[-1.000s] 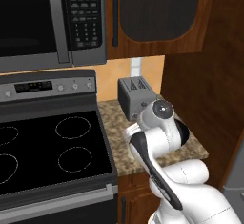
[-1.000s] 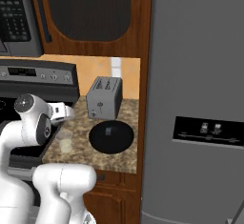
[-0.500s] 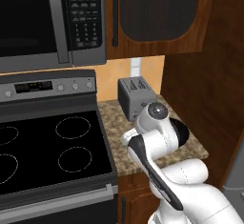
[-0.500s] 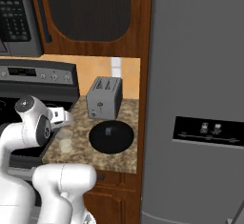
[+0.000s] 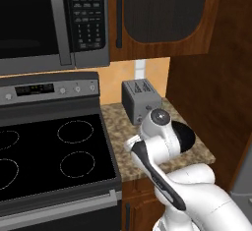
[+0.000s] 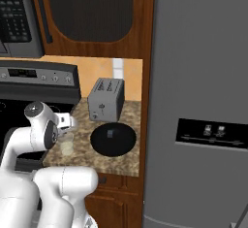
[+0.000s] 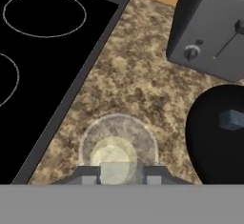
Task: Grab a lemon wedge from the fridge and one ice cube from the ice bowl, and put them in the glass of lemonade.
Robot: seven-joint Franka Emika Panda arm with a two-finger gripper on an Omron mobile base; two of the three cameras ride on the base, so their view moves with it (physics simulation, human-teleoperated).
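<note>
A: How far along are we?
B: The end effector [image 7: 122,173] is hovering right over the glass [image 7: 118,147] on the worktop [image 7: 138,89], open and empty, with something pale in the glass, maybe the wedge; hard telling.
A: And the ice?
B: One cube [image 7: 232,119] is sitting in the bowl [image 6: 113,139], beside the glass.

Home kitchen, stove [image 5: 44,151], microwave [image 5: 49,23], toaster [image 6: 105,99], fridge [image 6: 198,101], granite counter [image 7: 138,89]
</note>
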